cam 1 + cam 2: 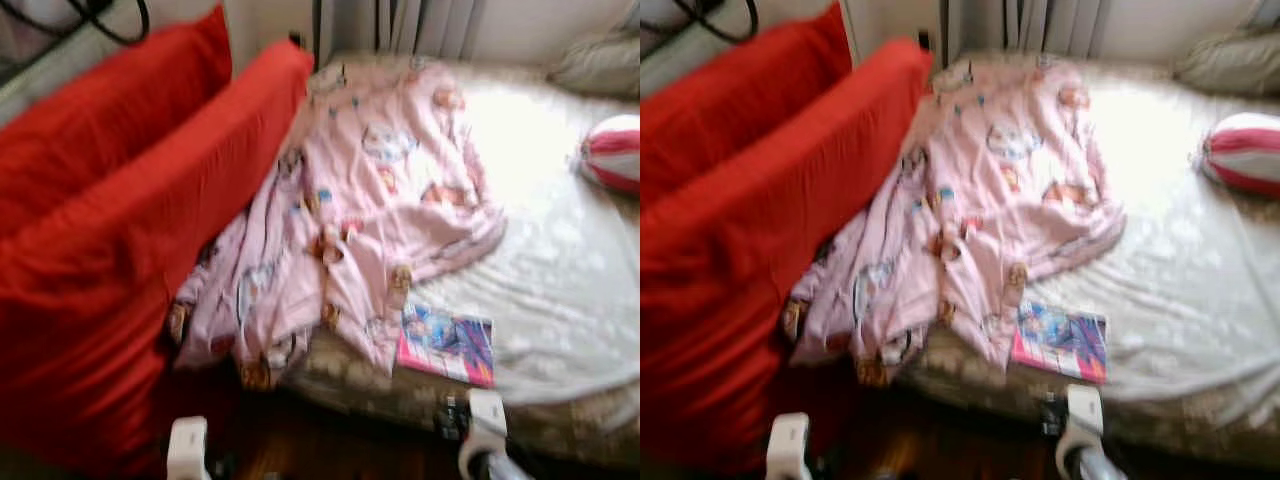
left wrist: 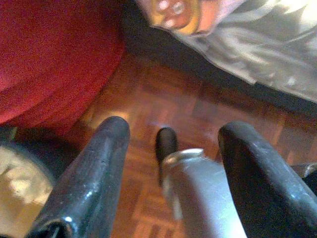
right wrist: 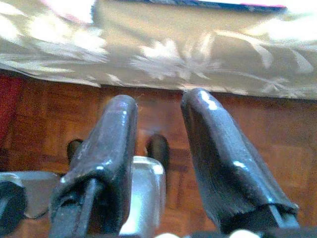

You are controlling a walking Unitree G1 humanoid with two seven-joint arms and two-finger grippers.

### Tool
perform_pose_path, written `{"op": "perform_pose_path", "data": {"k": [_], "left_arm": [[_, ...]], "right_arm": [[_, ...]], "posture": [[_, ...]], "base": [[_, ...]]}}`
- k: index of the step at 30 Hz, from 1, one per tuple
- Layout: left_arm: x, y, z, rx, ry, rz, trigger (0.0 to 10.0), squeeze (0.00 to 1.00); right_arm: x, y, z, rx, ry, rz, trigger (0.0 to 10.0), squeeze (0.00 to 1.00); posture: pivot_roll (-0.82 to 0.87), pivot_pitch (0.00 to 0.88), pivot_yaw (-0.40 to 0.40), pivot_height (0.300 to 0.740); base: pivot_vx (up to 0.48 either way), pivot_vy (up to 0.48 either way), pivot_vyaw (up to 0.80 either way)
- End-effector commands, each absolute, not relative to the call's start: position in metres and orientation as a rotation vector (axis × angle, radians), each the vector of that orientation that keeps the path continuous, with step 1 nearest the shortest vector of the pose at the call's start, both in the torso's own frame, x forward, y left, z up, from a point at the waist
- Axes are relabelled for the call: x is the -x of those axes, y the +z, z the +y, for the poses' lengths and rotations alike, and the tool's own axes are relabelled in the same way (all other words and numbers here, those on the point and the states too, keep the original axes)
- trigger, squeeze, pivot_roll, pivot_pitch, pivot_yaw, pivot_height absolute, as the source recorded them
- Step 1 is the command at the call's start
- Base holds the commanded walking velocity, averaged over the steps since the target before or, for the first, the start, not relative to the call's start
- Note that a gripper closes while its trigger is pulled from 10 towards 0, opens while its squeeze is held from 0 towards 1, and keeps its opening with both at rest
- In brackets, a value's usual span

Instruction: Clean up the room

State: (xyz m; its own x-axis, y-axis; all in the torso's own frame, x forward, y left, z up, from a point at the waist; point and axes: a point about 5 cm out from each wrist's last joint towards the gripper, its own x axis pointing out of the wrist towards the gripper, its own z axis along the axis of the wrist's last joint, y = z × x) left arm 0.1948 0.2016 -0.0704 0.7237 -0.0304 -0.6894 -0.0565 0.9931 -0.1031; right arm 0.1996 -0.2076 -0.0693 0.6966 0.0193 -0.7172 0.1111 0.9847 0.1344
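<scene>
A crumpled pink blanket [image 1: 350, 210] with cartoon prints lies across the left half of the bed [image 1: 560, 270] and hangs over its front edge. A colourful magazine [image 1: 447, 345] rests on the sheet near that edge. A red-and-white striped cushion [image 1: 612, 152] sits at the bed's right side. Both arms hang low in front of the bed, the left arm [image 1: 187, 447] near the red cushions and the right arm [image 1: 485, 420] below the magazine. My left gripper [image 2: 173, 130] is open over the parquet floor, holding nothing. My right gripper [image 3: 158, 99] is open too, pointing at the bed's side.
Two big red cushions [image 1: 130, 230] stand upright at the left, close against the bed. A grey pillow [image 1: 600, 65] lies at the bed's far right corner, with curtains [image 1: 420, 25] behind. Dark wooden floor [image 2: 198, 109] runs between the cushions and the bed.
</scene>
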Motion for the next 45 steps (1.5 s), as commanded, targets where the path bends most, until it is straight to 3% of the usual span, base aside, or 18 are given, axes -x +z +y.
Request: {"op": "perform_pose_path", "data": {"k": [1, 5, 8, 11, 18, 28, 39, 45], "left_arm": [[-0.19, -0.073, 0.199, 0.141, 0.022, 0.768, 10.0, 0.0], [-0.199, -0.068, 0.2, 0.155, 0.026, 0.721, 10.0, 0.0], [-0.221, -0.051, 0.198, 0.175, 0.001, 0.59, 10.0, 0.0], [-0.238, -0.036, 0.197, 0.171, -0.022, 0.479, 10.0, 0.0], [-0.267, 0.004, 0.196, 0.144, -0.074, 0.218, 10.0, 0.0], [-0.255, 0.02, 0.193, 0.132, -0.103, 0.094, 10.0, 0.0], [-0.259, 0.028, 0.174, 0.146, -0.161, 0.083, 10.0, 0.0], [-0.257, 0.03, 0.174, 0.138, -0.176, 0.082, 10.0, 0.0]], "right_arm": [[-0.194, -0.072, -0.21, -0.187, -0.077, 0.807, 10.0, 0.0], [-0.195, -0.071, -0.21, -0.191, -0.079, 0.79, 10.0, 0.0], [-0.197, -0.068, -0.211, -0.208, -0.1, 0.737, 10.0, 0.0], [-0.23, -0.045, -0.189, -0.208, -0.042, 0.526, 10.0, 0.0], [-0.246, -0.024, -0.191, -0.198, -0.02, 0.351, 10.0, 0.0], [-0.25, 0.007, -0.197, -0.106, 0.013, 0.14, 10.0, 0.0], [-0.252, 0.022, -0.194, -0.066, -0.006, 0.078, 10.0, 0.0], [-0.254, 0.021, -0.189, -0.057, -0.018, 0.094, 10.0, 0.0]], "posture": [[0.0, 0.182, -0.019, 0.74], [0.0, 0.189, -0.02, 0.74], [0.0, 0.199, -0.02, 0.74], [-0.01, 0.201, -0.022, 0.74], [-0.02, 0.199, -0.03, 0.74], [-0.01, 0.173, -0.043, 0.74], [-0.03, 0.145, -0.05, 0.74], [-0.01, 0.18, -0.06, 0.74]], "base": [[0.0, 0.0, 0.0], [0.0, 0.0, 0.0], [0.0, 0.0, 0.0], [0.0, 0.0, 0.0], [0.0, 0.0, 0.0], [0.0, 0.0, 0.0], [0.0, 0.0, 0.0], [0.0, 0.0, 0.0]]}}
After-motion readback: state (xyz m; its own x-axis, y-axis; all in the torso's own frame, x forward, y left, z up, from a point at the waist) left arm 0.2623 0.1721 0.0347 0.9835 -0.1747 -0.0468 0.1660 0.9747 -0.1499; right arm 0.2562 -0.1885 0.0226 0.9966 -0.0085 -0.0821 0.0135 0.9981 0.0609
